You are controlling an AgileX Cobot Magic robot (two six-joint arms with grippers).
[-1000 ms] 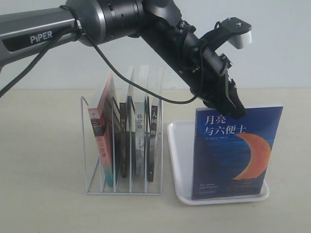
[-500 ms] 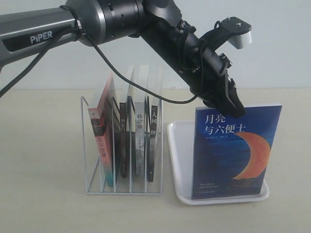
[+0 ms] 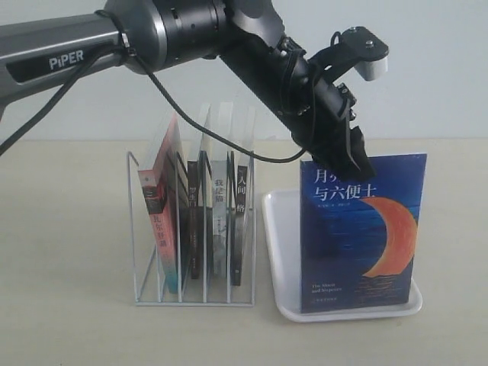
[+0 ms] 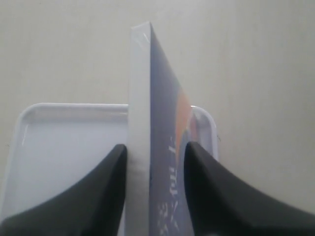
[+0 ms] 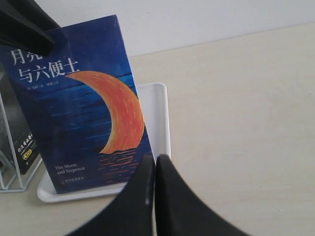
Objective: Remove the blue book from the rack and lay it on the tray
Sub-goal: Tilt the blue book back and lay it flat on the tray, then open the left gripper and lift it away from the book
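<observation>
The blue book (image 3: 358, 229), with its orange crescent moon facing out, stands upright with its lower edge in the white tray (image 3: 276, 252). My left gripper (image 3: 357, 164) is shut on the book's top edge near the upper left corner. In the left wrist view its fingers (image 4: 156, 146) press both sides of the book (image 4: 147, 98) above the tray (image 4: 69, 137). The right gripper (image 5: 155, 157) is shut and empty, well back from the book (image 5: 83, 108) and the tray (image 5: 156, 113). Left of the tray stands the white wire rack (image 3: 194, 229).
The rack holds a pink-red-spined book (image 3: 156, 221) and black-spined books (image 3: 240, 229). Its wire edge (image 5: 7, 162) shows in the right wrist view. The left arm (image 3: 191, 30) reaches across above the rack. Beige tabletop (image 3: 69, 267) surrounds everything.
My left gripper has shifted left and slightly up, carrying the top of the blue book with it. The book's lower edge stays in the tray.
</observation>
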